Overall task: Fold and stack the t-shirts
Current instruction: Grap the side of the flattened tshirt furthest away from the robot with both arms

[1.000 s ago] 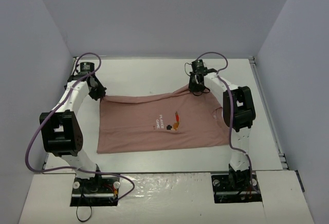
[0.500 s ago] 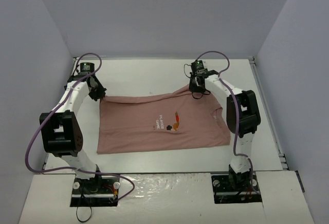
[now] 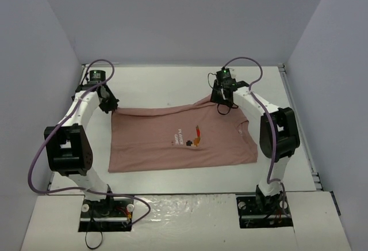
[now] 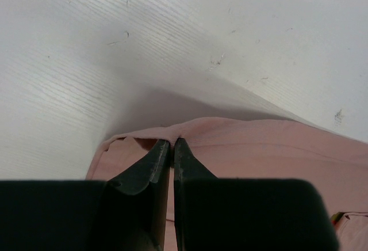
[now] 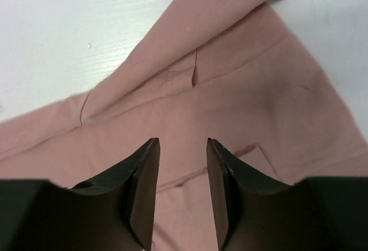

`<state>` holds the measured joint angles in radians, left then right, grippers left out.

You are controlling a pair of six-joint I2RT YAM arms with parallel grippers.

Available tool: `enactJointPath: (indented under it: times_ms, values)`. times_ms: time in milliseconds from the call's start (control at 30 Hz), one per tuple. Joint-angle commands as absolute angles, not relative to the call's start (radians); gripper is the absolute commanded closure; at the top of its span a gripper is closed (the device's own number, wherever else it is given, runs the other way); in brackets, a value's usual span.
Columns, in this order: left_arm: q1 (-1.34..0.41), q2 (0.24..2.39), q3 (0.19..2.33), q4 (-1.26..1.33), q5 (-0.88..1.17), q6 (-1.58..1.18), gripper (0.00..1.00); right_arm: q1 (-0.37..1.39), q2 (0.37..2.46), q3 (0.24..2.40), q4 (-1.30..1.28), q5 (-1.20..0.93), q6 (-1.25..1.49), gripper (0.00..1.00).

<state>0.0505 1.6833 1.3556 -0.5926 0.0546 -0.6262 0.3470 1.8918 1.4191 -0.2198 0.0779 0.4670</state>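
Observation:
The dusty-pink t-shirt (image 3: 178,136) lies spread flat on the white table, chest graphic up, neck toward the right. My left gripper (image 3: 109,108) is at the shirt's far left corner, shut on the hem edge (image 4: 172,131). My right gripper (image 3: 222,106) is open just above the far right part of the shirt, near the sleeve (image 5: 230,9). Cloth shows between its fingers, and nothing is held.
The white table (image 3: 172,81) is walled by grey panels on three sides. Bare table lies beyond the shirt at the back and along the front. The right arm's elbow (image 3: 279,133) stands right of the shirt.
The right arm's elbow has swung out to the right and toward the front. Its gripper has shifted slightly right over the sleeve. The left arm and the shirt have not moved.

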Motion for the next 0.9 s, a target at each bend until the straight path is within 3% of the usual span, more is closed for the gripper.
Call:
enactJointPath:
  times_ms: [0, 300, 867]
  values:
    - [0.048, 1.640, 1.364, -0.572, 0.058, -0.604, 1.00, 0.348, 1.971, 1.517, -0.198, 0.077, 0.495, 0.56]
    - [0.048, 1.640, 1.370, -0.574, 0.064, -0.604, 1.00, 0.344, 2.114, 1.629, -0.193, 0.093, 0.528, 0.58]
    - [0.048, 1.647, 1.364, -0.574, 0.066, -0.607, 1.00, 0.330, 2.152, 1.632, -0.186, 0.127, 0.508, 0.65]
